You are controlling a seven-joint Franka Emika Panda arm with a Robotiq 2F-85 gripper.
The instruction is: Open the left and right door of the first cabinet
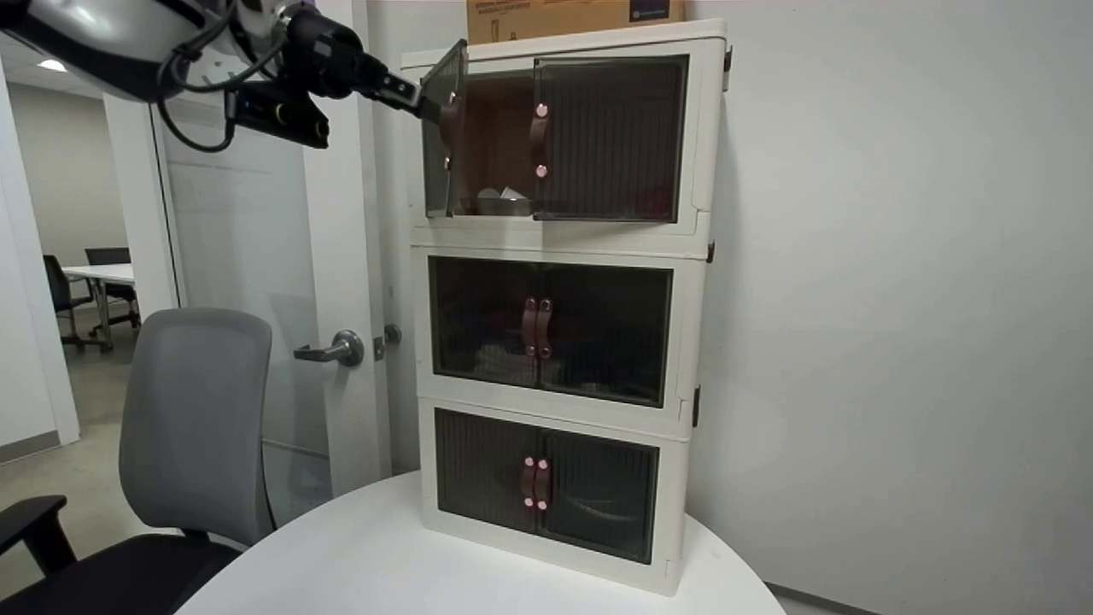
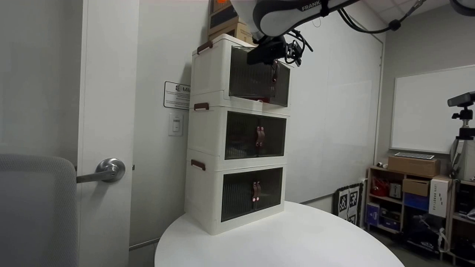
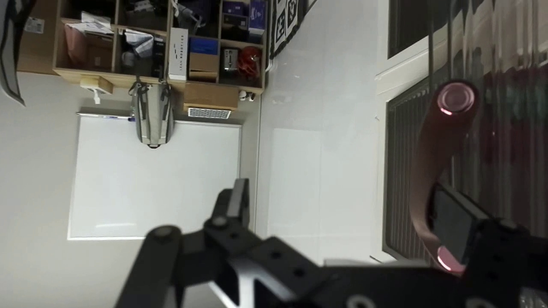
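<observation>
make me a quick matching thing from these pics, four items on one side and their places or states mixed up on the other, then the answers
Items
1. top tier's left door (facing the front)
2. middle tier's right door
3. gripper
4. chair

Places or states
A. shut
B. beside the white table
C. standing open
D. jaws apart, one finger inside the loop of a handle

Pairs: 1-C; 2-A; 3-D; 4-B
</observation>
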